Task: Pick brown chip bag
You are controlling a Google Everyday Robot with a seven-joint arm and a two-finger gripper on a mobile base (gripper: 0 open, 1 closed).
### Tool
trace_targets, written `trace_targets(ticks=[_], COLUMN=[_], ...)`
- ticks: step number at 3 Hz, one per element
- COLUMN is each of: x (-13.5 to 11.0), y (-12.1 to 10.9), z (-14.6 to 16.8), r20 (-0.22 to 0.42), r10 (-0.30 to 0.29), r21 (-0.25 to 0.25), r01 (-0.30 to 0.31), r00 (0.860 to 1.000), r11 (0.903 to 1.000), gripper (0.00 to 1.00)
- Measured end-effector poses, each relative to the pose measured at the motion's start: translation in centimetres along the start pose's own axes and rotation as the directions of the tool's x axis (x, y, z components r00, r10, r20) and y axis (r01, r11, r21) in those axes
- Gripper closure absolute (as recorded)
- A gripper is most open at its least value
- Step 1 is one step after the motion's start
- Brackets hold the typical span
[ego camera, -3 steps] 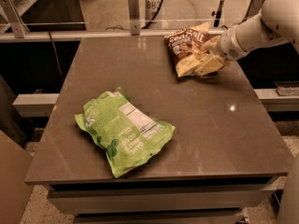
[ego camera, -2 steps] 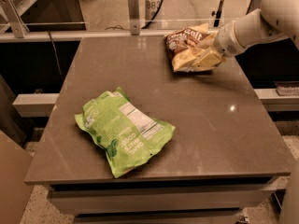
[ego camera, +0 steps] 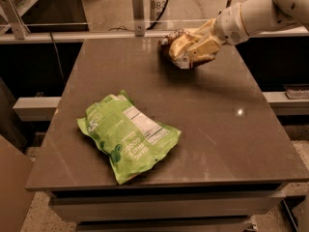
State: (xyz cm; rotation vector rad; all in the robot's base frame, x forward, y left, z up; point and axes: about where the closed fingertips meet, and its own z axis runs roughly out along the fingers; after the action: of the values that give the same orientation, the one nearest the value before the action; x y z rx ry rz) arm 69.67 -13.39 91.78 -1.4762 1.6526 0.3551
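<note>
Your brown chip bag (ego camera: 174,45) is at the far edge of the surface (ego camera: 207,129), right of centre, and it is already in the tool (ego camera: 197,46). The tool looks clamped on the bag's right-hand end, so the bag sticks out from it toward the left of the view. Its long axis runs roughly level, in line with the reach of the arm (ego camera: 256,12), which comes in from the far right.

The relation that matters is bag to surface. A shadow lies just under the bag, so you can judge it clearly lifted off the surface. Your coming move is straight up, not sideways.

Count what you have:
- one brown chip bag, in the grip
- one green bag (ego camera: 128,137), flat near the front left and well apart from the tool
- one arm carrying one tool

Nothing else lies on the surface to snag the lift.
</note>
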Motion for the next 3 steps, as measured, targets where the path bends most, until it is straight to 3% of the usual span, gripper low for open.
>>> trace_targets(ticks=[1,2,3], x=[-4.3,-9.6,-14.8], y=[-0.7,-2.4,-3.6], z=[-1.5,-4.6,-7.4], r20=[0.075,0.104,0.11], r10=[-0.058,-0.18,-0.314], r21=[0.013,0.087,0.158], r01=[0.057,0.171,0.295], r00=[0.995,0.978,0.943], r11=[0.9983,0.9814,0.9423], gripper=[1.0,1.0,1.0])
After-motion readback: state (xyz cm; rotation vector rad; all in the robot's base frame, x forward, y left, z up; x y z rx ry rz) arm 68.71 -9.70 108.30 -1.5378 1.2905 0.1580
